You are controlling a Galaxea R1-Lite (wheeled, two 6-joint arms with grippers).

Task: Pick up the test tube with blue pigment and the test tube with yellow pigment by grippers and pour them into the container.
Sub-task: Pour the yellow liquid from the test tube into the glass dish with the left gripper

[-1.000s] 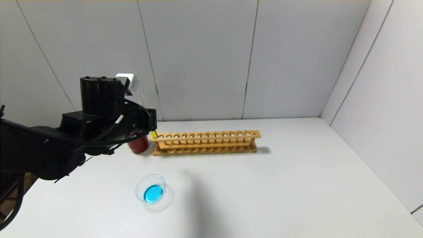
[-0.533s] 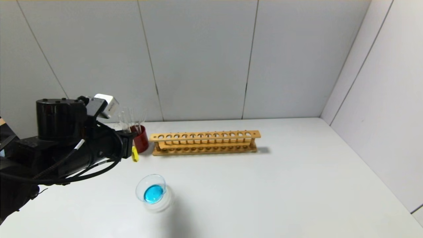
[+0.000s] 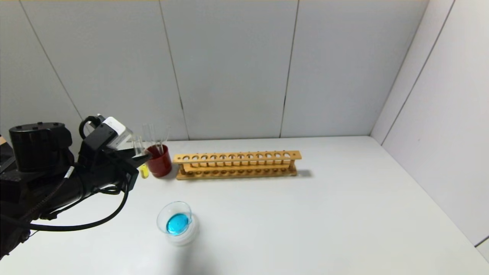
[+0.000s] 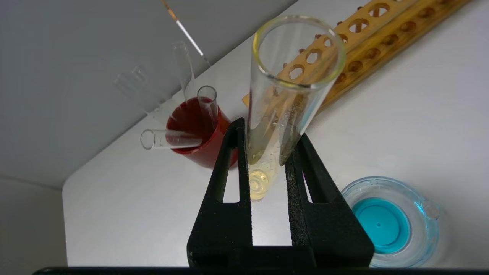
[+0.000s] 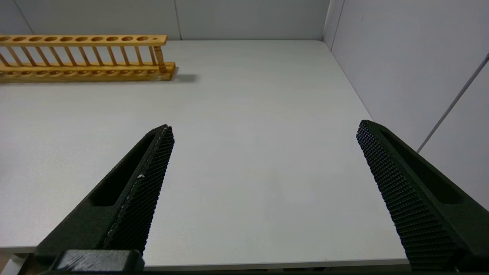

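My left gripper [image 3: 140, 157] is shut on the test tube with yellow pigment [image 3: 143, 170] and holds it nearly upright above the table, just left of the red cup. In the left wrist view the jaws [image 4: 267, 131] clamp the tube [image 4: 290, 76] at mid-length, with yellow liquid at its round bottom. The container [image 3: 191, 229], a clear glass dish holding teal-blue liquid, sits nearer me and to the right of the gripper; it also shows in the left wrist view [image 4: 428, 214]. No tube with blue pigment shows. My right gripper [image 5: 265, 126] is open and empty over the table's near right part.
A dark red cup [image 3: 159, 163] holds several colourless tubes [image 4: 208, 103]. A long wooden tube rack [image 3: 237, 164] stands to the right of the cup, with no tubes in it. Grey walls close off the back and the right side.
My left arm has drawn back from the rack's left end, moving left and down with the yellow tube, which now hangs beside the red cup. Dish, cup and rack have not moved.
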